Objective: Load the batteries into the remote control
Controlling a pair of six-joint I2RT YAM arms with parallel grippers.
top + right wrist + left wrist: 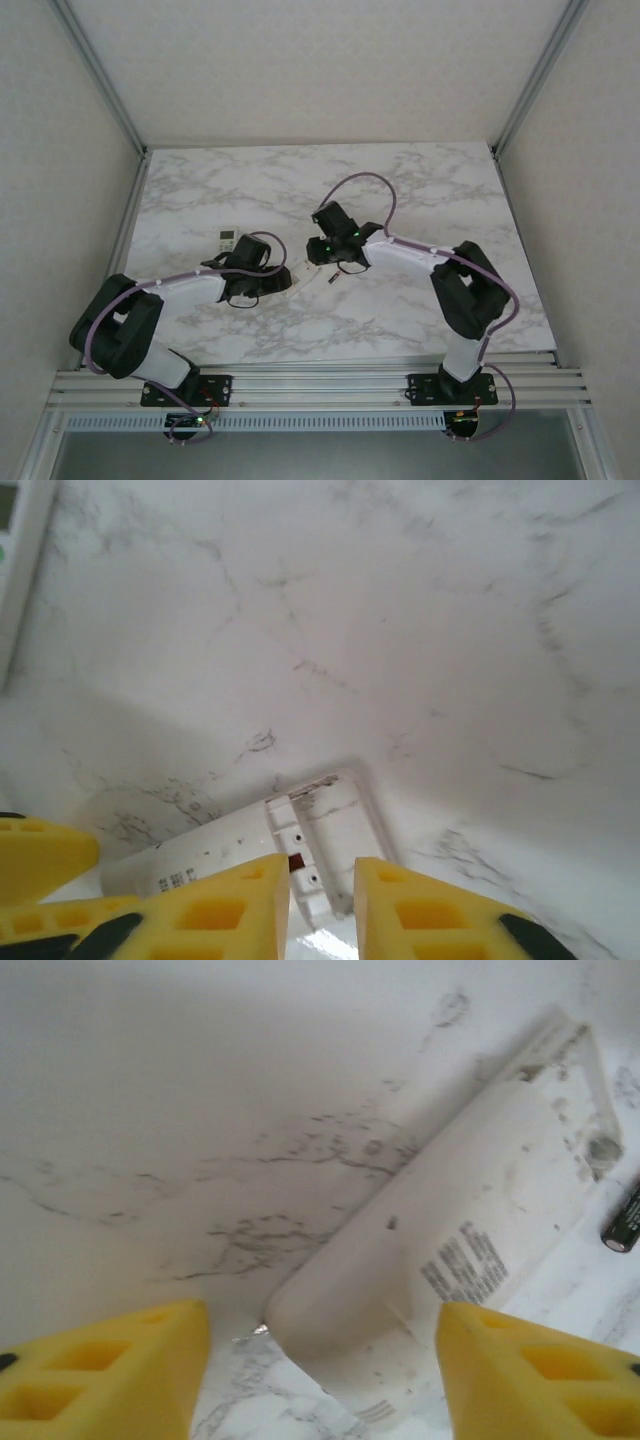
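White plastic remote lies back-up at lower right, between the left gripper's spread fingers. A battery rests at the right edge. It is probably light, rigid and slick, so pinch it mid-barrel. Right gripper looks narrow, its hold unclear.

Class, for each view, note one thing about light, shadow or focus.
Top external: even, soft light; the marble table looks sharp. Left wrist: a broad soft shadow lies across the upper left; the print on the remote is blurred. Right wrist: shadow darkens the lower left beside the remote; the yellow fingers are soft-edged.
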